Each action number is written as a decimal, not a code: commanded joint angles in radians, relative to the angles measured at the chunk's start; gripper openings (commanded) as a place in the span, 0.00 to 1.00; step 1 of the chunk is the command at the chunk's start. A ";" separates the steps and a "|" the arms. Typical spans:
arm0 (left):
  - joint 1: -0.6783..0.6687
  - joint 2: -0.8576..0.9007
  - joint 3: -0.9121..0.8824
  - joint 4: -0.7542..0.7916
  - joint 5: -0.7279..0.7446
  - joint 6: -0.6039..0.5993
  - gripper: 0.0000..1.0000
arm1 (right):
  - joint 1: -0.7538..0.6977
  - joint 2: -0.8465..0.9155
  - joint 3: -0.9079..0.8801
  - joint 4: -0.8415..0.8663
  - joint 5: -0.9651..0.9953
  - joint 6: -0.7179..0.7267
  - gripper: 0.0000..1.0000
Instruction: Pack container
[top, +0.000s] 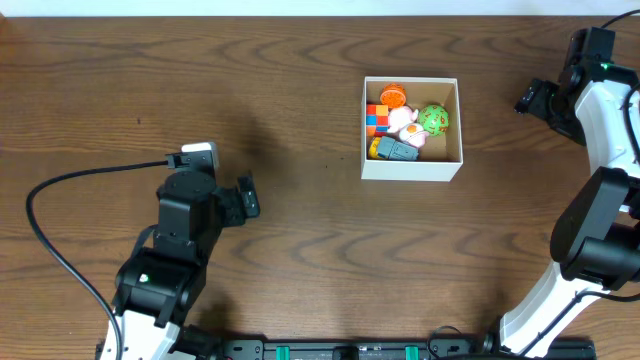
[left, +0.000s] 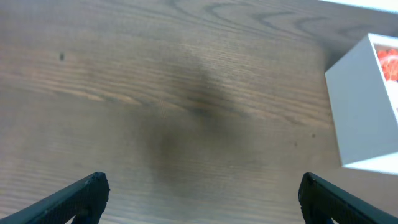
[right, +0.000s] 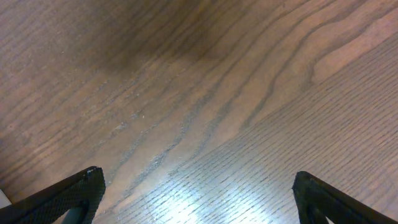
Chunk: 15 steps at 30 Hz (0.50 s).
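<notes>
Container (top: 411, 168) sits toward 1 o'clock of table (top: 290, 80) centre. It is square, so no long axis. Matte white walls, brown cardboard inside, small toys (top: 407, 122) heaped in it, some rounded, some blocky. From left pincer (top: 247, 197) it lies at 2 o'clock, well apart. From right pincer (top: 530, 98) it lies at 8 o'clock, nearer. Both pincers spread, holding nothing. Table is dark wood grain with a slight sheen.

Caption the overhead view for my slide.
Container of toys on wooden table, left gripper and right gripper both empty.
</notes>
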<state>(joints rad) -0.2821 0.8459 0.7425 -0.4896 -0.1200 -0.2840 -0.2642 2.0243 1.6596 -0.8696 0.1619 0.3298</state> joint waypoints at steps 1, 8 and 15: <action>0.005 0.033 -0.001 0.005 -0.012 -0.128 0.98 | -0.008 0.003 0.000 0.002 0.014 0.014 0.99; 0.005 0.109 -0.001 -0.003 -0.012 -0.129 0.98 | -0.008 0.003 0.000 0.002 0.014 0.014 0.99; 0.005 0.154 -0.001 0.007 -0.012 -0.129 0.98 | -0.008 0.003 0.000 0.002 0.014 0.014 0.99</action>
<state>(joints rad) -0.2821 0.9924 0.7425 -0.4896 -0.1196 -0.3977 -0.2642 2.0243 1.6596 -0.8696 0.1619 0.3298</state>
